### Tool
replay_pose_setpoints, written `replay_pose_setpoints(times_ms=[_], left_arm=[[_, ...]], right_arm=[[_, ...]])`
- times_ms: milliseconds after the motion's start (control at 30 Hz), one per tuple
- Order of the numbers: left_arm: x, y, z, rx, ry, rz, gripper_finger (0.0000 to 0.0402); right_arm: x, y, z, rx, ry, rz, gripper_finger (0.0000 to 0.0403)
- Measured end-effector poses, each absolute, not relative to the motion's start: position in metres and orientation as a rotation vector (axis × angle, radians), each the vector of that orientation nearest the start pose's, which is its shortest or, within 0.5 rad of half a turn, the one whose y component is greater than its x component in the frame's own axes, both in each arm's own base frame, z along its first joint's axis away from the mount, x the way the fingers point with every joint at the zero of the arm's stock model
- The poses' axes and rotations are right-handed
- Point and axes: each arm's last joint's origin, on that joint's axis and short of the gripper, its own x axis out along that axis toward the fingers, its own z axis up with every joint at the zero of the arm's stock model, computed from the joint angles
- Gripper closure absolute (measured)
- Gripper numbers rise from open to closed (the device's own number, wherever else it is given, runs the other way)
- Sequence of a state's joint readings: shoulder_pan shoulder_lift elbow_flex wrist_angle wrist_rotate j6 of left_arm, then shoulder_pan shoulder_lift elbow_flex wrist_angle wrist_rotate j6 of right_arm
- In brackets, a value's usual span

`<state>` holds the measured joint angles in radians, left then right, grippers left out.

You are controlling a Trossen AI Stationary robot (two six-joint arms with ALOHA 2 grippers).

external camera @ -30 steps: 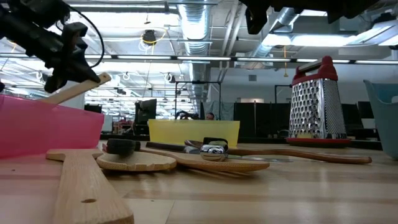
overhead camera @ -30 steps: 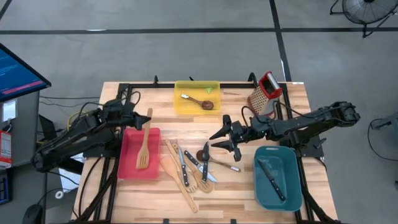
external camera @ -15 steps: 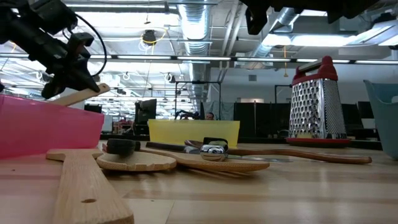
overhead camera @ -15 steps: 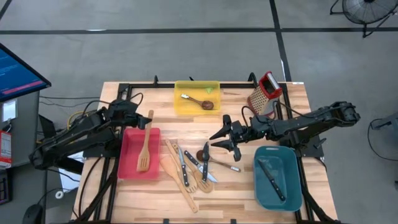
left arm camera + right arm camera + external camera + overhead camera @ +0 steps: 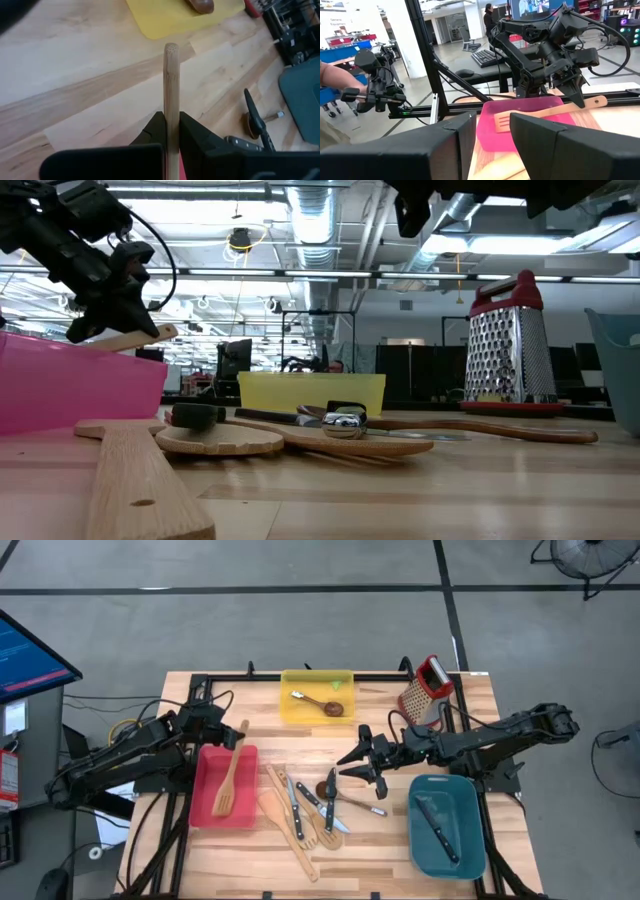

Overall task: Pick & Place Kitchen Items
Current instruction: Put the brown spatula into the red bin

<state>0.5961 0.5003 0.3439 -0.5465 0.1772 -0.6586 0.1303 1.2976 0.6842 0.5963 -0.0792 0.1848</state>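
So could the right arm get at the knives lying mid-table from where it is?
Probably yes: the right gripper hangs with fingers apart well above the knives, and nothing stands between them.

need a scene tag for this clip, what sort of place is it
Likely a robotics lab or open workshop, not a kitchen: exposed ceiling ducts, a desk with a keyboard left of the table, and a person's hand on a control rig.

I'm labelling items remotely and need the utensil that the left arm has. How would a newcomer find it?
Start at the red bin on the table's left side. Over it slants a pale slotted wooden turner, its handle end clamped in the left pincer. The other pale wooden utensils lie loose mid-table.
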Motion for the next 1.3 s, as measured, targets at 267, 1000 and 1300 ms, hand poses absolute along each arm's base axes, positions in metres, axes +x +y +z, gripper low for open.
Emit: replay_pose_setpoints(times_ms=[267, 1000, 1300], left_arm=[[0.097, 0.057, 0.188, -0.896, 0.536, 0.537, 0.0392], [0.102, 0.044, 0.187, -0.895, 0.606, 0.405, 0.0390], [0.100, 0.044, 0.186, -0.895, 0.619, 0.425, 0.0389]], right_arm=[[0.278, 0.039, 0.263, 0.183, 0.052, 0.205, 0.0272], [0.278, 0.039, 0.262, 0.183, 0.058, 0.205, 0.0272], [0.278, 0.039, 0.262, 0.184, 0.058, 0.205, 0.0272]])
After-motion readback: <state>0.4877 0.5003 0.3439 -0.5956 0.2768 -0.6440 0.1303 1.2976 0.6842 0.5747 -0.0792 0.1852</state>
